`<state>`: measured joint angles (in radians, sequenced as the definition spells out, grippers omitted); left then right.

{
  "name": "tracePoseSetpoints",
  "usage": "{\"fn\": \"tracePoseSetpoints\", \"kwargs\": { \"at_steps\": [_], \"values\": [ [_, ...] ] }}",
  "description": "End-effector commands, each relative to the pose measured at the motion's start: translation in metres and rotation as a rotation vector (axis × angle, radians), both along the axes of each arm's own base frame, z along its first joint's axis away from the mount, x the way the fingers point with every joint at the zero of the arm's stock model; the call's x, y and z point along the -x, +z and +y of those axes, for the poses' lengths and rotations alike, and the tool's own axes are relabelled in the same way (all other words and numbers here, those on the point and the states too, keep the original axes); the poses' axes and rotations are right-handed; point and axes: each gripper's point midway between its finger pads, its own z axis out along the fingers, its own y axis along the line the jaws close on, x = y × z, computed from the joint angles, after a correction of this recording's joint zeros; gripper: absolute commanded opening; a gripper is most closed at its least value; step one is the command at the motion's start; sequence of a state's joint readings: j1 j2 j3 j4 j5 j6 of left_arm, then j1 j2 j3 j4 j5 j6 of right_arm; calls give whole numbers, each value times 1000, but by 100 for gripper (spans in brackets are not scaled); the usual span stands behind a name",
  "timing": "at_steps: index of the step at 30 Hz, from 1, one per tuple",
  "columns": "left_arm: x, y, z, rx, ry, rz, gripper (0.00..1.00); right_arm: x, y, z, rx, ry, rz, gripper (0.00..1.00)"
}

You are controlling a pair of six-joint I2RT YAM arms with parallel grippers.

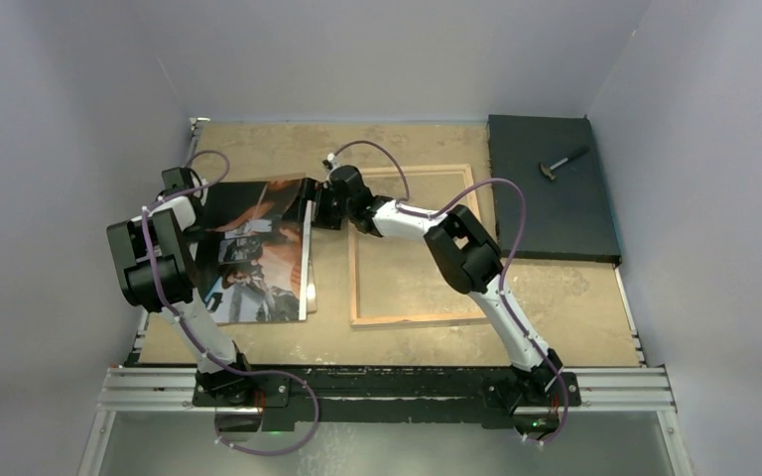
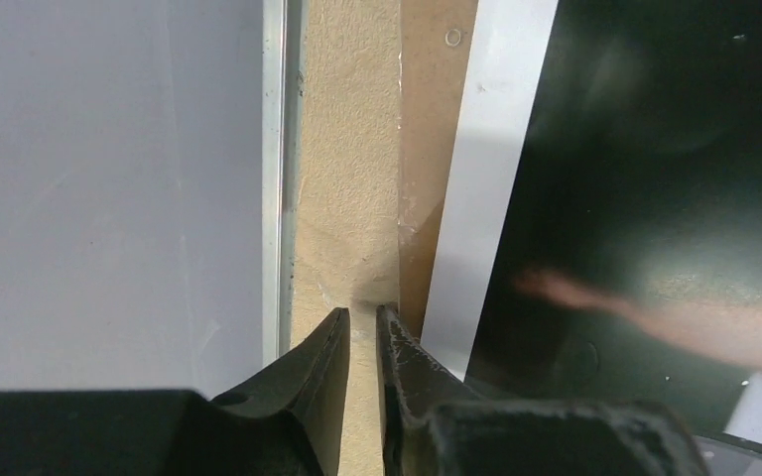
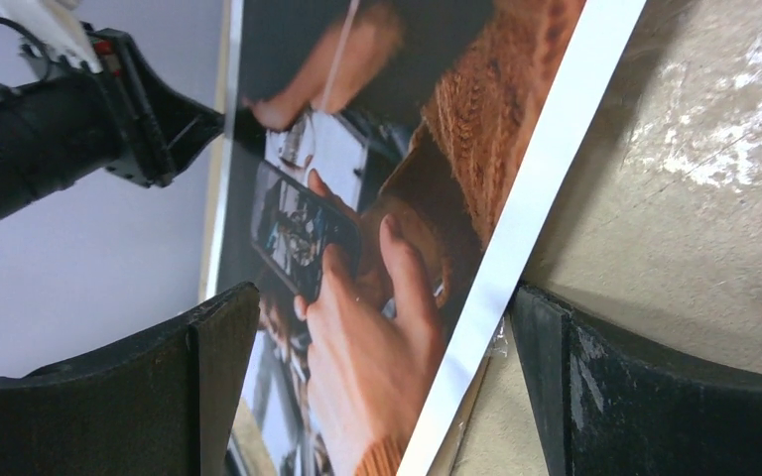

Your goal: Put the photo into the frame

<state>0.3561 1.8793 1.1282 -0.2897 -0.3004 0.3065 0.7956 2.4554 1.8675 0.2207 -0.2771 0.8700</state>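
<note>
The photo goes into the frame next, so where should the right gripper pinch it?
Grip the photo by the white border on its right edge, coming from the frame side. It is a thin sheet lying picture up, so only an edge can be pinched; the open right gripper straddles that border near the far corner.

Robot lab test cell: bare grey partition walls (image 1: 387, 50), aluminium rail (image 1: 635, 389) under two arm bases (image 1: 223, 382), worn tabletop (image 1: 575, 307).

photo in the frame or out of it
Out. The photo lies picture side up to the left of the frame, apart from it, and the frame's opening holds no print.
</note>
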Motion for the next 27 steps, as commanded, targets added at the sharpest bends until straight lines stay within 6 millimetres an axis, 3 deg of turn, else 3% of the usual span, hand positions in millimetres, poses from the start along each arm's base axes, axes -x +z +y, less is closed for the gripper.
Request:
{"fn": "tracePoseSetpoints", "kwargs": {
  "at_steps": [1, 5, 9, 18, 24, 27],
  "values": [
    [32, -55, -48, 216, -39, 125, 12, 16, 52, 6, -190, 73, 40, 98],
    [34, -55, -50, 223, -41, 125, 6, 24, 89, 7, -291, 115, 2, 98],
    [36, -54, -50, 220, -43, 129, 4, 28, 109, 9, -359, 134, -14, 97],
    [37, -52, -49, 215, -45, 129, 2, 40, 127, 9, -434, 191, -49, 96],
    [34, -51, -50, 222, -47, 125, 1, 78, 141, 14, -616, 380, -8, 94],
    [33, -49, -50, 225, -44, 123, 1, 89, 134, 22, -616, 424, 32, 94]
  ]
}}
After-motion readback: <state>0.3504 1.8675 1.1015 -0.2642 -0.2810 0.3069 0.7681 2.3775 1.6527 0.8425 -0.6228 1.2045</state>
